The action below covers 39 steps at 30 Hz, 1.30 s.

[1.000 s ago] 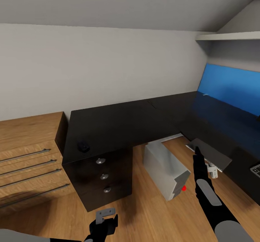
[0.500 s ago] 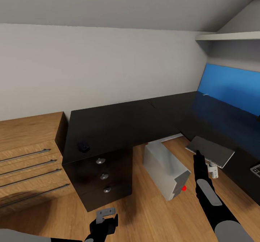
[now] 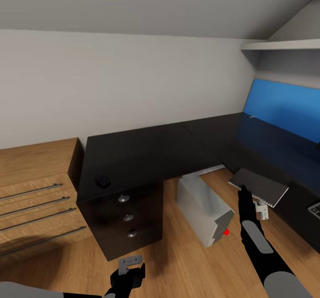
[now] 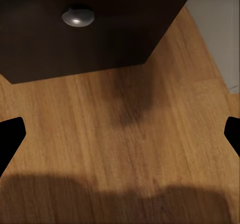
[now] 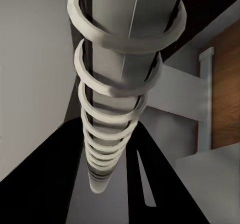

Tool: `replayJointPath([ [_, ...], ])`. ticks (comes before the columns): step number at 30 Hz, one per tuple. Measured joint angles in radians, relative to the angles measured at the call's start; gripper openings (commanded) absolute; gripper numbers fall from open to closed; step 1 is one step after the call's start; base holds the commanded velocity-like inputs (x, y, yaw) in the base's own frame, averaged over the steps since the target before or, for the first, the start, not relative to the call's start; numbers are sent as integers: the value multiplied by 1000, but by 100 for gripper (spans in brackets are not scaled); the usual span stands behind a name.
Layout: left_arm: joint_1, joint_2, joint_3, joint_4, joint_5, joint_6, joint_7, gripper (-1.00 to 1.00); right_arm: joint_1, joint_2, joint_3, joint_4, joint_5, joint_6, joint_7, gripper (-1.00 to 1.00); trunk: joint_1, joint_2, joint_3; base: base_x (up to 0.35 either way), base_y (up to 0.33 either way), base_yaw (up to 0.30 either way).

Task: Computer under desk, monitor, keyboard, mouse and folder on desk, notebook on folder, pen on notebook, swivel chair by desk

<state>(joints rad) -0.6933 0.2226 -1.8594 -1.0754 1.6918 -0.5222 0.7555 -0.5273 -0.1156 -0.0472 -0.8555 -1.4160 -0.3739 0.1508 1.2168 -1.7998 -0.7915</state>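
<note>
We've got the notebook [image 3: 259, 186] pinched by its ring spine in the right gripper [image 3: 259, 207], held above the desk [image 3: 146, 153] edge. Left gripper [image 3: 130, 264] fingers spread, low over floor. Mouse [image 3: 103, 181] on desk corner; computer [image 3: 203, 209] under desk.

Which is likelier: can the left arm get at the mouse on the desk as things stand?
Probably yes: the mouse lies uncovered near the desk edge above the drawers, and the open left gripper hangs low before them, empty.

Notebook [image 3: 259, 187]: dark grey, spiral-bound, tilted over desk [image 3: 146, 156] front edge. Mouse [image 3: 103, 182]: black, near desk's left corner. Computer [image 3: 203, 209]: grey tower, on floor beside the drawers.
</note>
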Motion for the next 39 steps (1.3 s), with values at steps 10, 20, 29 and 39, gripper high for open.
replayJointPath([
  [10, 0, 0, 0, 1, 0, 0, 0, 100, 2, 1, 1, -25, -8, 6, 0, -100, -38, 70, 31, 0, 0, 0],
  [20, -1, 11, -64, 1, 2, -13, 2, 100, 60, 24, 30, -191, -13, 60, -9, -100, -77, 140, 63, 0, 0, 0],
  [29, 46, 44, -175, 47, 128, -118, -4, 100, 78, 83, 72, -208, -13, 129, -10, -100, -111, 203, 91, 0, 0, 0],
  [39, 76, 30, -209, 180, 282, -143, -9, 100, 80, 98, 107, -205, -14, 158, -70, -100, -111, 203, 91, 0, 0, 120],
])
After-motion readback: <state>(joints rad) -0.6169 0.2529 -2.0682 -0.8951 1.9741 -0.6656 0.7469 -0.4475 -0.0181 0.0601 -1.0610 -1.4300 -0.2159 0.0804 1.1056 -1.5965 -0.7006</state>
